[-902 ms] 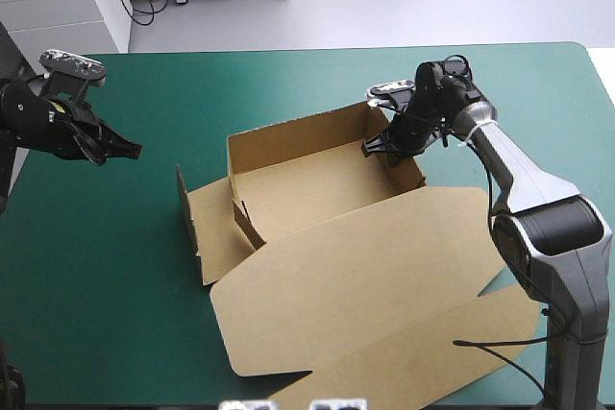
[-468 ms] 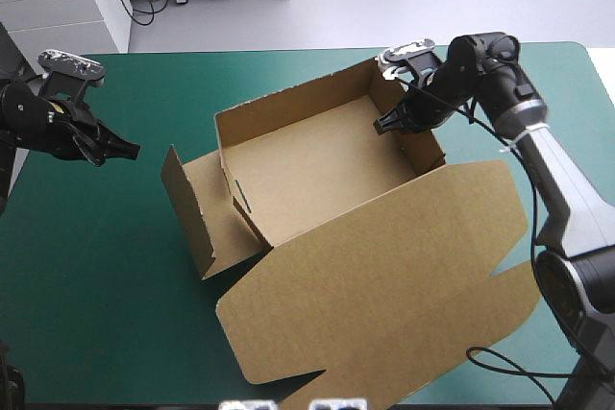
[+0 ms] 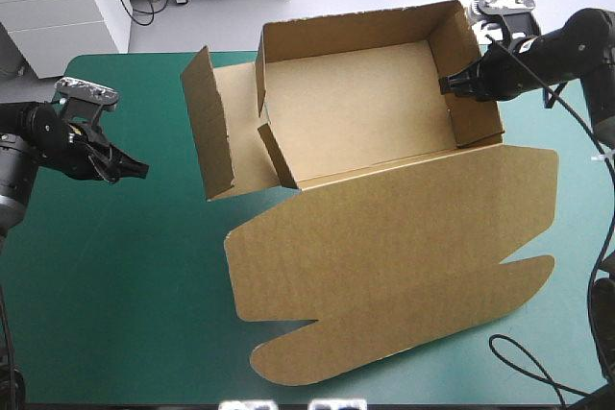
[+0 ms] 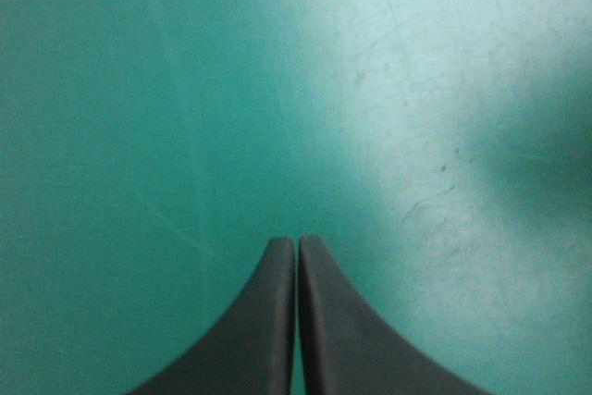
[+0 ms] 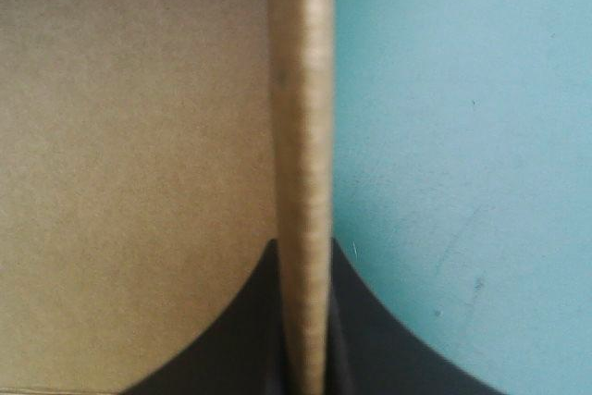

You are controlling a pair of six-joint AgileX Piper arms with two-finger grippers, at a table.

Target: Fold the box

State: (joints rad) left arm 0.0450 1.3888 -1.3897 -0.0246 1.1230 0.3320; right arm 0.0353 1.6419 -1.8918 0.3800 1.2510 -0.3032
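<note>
The brown box (image 3: 384, 237) is a half-formed tray held up over the far half of the tabletop (image 3: 115, 314). Its back wall (image 3: 356, 31) and right wall (image 3: 478, 117) stand raised. The left flap (image 3: 207, 122) swings loose toward the left edge, and the lid (image 3: 404, 276) spreads flat toward the near edge. Whether the lid's near end touches the teal-green cover (image 3: 86, 266) cannot be told.

The right hand (image 3: 452, 85) pinches the box by its right wall. In the right wrist view the board's edge (image 5: 301, 136) runs straight up between the two black fingers (image 5: 250, 321), which are pressed against it on either side. The tray's inside lies on one side of that edge and the cover on the other.

The left hand (image 3: 137, 169) hangs near the left edge, well apart from the box, its fingers (image 4: 268, 321) pressed together into one point over bare cover.

In the earlier frames the box lay lower, around the middle of the tabletop. Since then the right arm has swung up and toward the far right corner. It has carried the tray end with it, so the back wall now stands past the far edge. The left flap has come up off the cover. The left hand has shifted only slightly toward the near edge.
</note>
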